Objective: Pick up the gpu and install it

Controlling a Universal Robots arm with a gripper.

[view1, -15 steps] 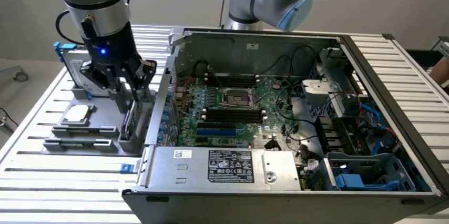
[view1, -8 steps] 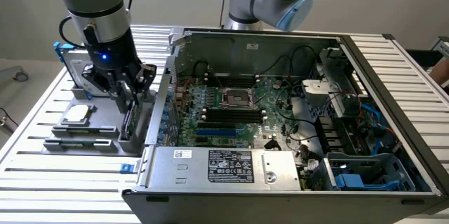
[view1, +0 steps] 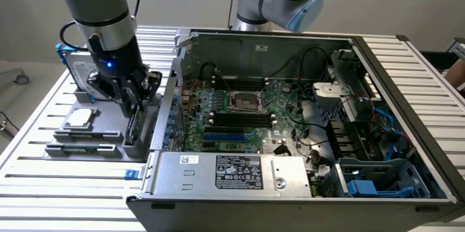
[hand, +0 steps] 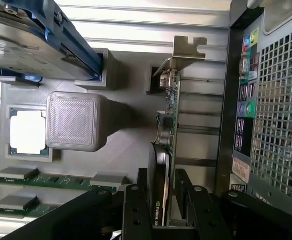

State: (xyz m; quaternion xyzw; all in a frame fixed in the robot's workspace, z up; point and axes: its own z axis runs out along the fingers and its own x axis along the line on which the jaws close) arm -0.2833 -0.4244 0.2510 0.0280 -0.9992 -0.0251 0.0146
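the gpu (hand: 168, 125) stands on edge in its slot of the grey parts holder (hand: 131, 150), green board up, black cooler on one face, silver end bracket (hand: 185, 50) at the far end. it sits in the holder's outer slot, just beside the wall of the computer case (view1: 169, 107). the gripper (hand: 162, 190) is down over it, one of the fingers (hand: 136, 210) on the cooler side and the other on the bare board side. they look spread, with a sliver of gap each side, so it is straddling the card and not pinching it as far as i can judge.

so this reads as the pick-up step, right at the grasp, with nothing lifted. a good grip calls for the pads to meet cooler and board squarely, and any lift should go straight out of the slot so the card edge doesn't bind.

around it in the holder: the hard drive in its blue frame (hand: 36, 40), the square processor chip (hand: 28, 131), a grey block (hand: 73, 120) and two memory sticks (hand: 51, 179), all well apart from the card. in the exterior view the case lies open. its motherboard (view1: 254, 117) shows a blue expansion slot (view1: 228, 135), and loose black cables (view1: 309, 134) run to that view's right of it. the case wall between holder and board is the obstacle i'd watch.
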